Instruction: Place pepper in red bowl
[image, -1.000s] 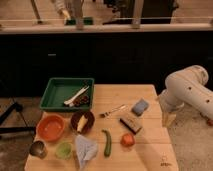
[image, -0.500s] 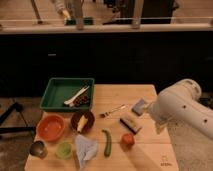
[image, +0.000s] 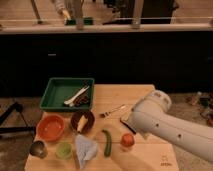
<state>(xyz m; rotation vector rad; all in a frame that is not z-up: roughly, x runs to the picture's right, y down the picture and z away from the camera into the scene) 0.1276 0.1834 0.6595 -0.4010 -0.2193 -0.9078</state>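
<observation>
The pepper (image: 107, 142), dark green and slender, lies on the wooden table (image: 120, 97) near the front, between a grey-blue cloth and a red-orange fruit. The red bowl (image: 50, 127) stands empty at the front left, about two bowl-widths left of the pepper. My white arm (image: 165, 125) reaches in from the right and covers the table's right part. My gripper (image: 128, 122) is at the arm's left end, mostly hidden by the arm, just right of and above the pepper, over the fruit.
A dark bowl (image: 82, 121) with a yellow item stands between the red bowl and the pepper. A green tray (image: 67, 93) is at the back left, a fork (image: 113, 110) mid-table. The fruit (image: 128, 140), a cloth (image: 86, 148), a light-green cup (image: 63, 149) and a metal cup (image: 38, 148) line the front.
My arm has swung from the table's right edge leftward and toward the front, now covering the two objects at mid-right. The pepper and the bowls have not moved.
</observation>
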